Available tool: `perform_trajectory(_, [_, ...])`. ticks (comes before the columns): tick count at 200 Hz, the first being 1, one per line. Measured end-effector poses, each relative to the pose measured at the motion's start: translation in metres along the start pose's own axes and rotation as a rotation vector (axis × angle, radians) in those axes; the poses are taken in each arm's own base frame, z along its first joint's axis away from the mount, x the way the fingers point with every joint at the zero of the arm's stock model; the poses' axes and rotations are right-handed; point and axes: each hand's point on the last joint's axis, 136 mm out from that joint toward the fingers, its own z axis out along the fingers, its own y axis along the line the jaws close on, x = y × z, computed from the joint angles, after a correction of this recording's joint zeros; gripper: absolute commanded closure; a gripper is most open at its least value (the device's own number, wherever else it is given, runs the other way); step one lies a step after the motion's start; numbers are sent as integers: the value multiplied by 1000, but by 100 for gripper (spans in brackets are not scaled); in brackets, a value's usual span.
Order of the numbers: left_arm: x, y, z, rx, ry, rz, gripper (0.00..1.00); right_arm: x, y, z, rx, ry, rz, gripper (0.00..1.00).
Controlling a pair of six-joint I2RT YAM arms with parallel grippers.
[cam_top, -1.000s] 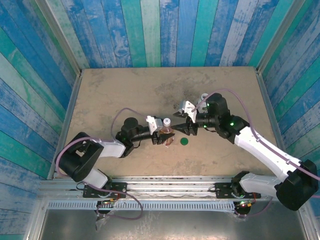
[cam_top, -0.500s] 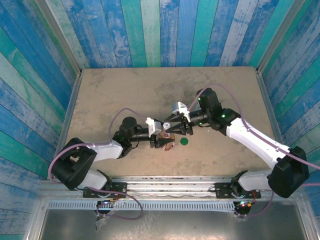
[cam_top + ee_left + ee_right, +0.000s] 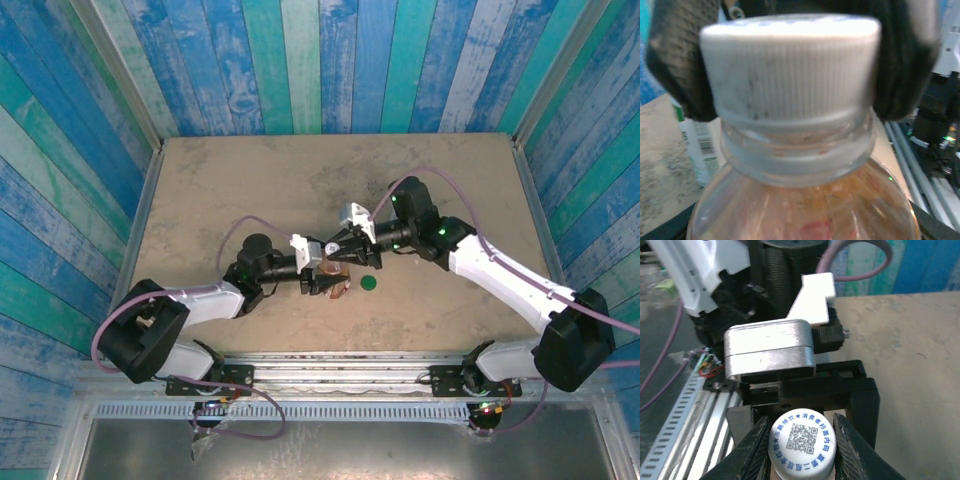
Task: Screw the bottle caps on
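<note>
The clear bottle [image 3: 805,200] of amber liquid with a red label is held up over mid-table, my left gripper [image 3: 328,281] shut on its body. The ribbed white cap [image 3: 790,70] sits on its neck. In the right wrist view the cap [image 3: 801,442] shows a blue QR print on top, and my right gripper [image 3: 801,446] is shut on it, black fingers [image 3: 756,452] pressing both sides. The dark green cap [image 3: 369,284] lies flat on the table just right of the bottle. The opaque white bottle [image 3: 696,147], with barcode and green print, stands behind the clear one.
The tan table [image 3: 250,190] is boxed in by blue-green plank walls [image 3: 300,60]. A metal rail [image 3: 340,365] runs along the near edge. Purple cables loop off both arms.
My right gripper has swung left from beside the bottle and closed round the white cap. The left arm shifted slightly, still holding the bottle.
</note>
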Motion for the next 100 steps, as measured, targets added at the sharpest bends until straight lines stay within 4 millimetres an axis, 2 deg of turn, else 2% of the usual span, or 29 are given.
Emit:
perform_trajectory(10, [0,10,0,-58,4,-3,35,-1,-9,1,61,3,25,77])
perform_trajectory(20, [1,23,-1,-132,9,-10,35,-1,-19,3,142,4,44,79])
perform_trajectory(31, [3,35,-3,-207,16,-13,35,-1,-28,5,229,0,62,76])
perform_trajectory(51, [5,52,-5,-324,21,-6,35,-2,-39,9,409,-31,72,80])
perform_trajectory(88, [8,64,-10,-458,30,-1,34,-2,-48,12,654,-83,106,80])
perform_trajectory(100, [9,64,-10,-467,32,-1,34,-2,-49,11,690,-97,114,75])
